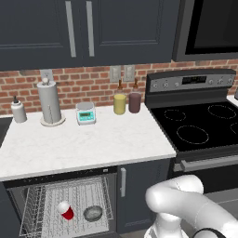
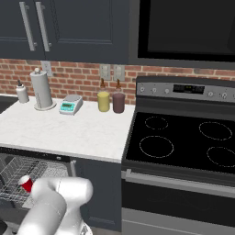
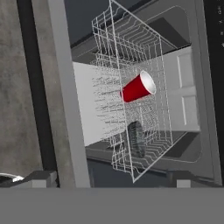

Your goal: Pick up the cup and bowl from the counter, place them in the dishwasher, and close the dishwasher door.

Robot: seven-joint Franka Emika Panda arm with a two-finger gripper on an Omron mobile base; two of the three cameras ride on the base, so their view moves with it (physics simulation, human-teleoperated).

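Red cup (image 1: 66,211) tipped beside grey bowl (image 1: 93,213) in wire rack (image 1: 42,204), hand (image 3: 109,177) open.

Red cup (image 1: 66,210) on its side in the dishwasher (image 1: 65,204) rack, grey bowl (image 1: 93,213) just beside it — counter (image 1: 83,142) above

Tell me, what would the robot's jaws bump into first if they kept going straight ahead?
Probably the light grey wire rack holding the small red plastic cup and grey metallic bowl, though depth is hard to judge.
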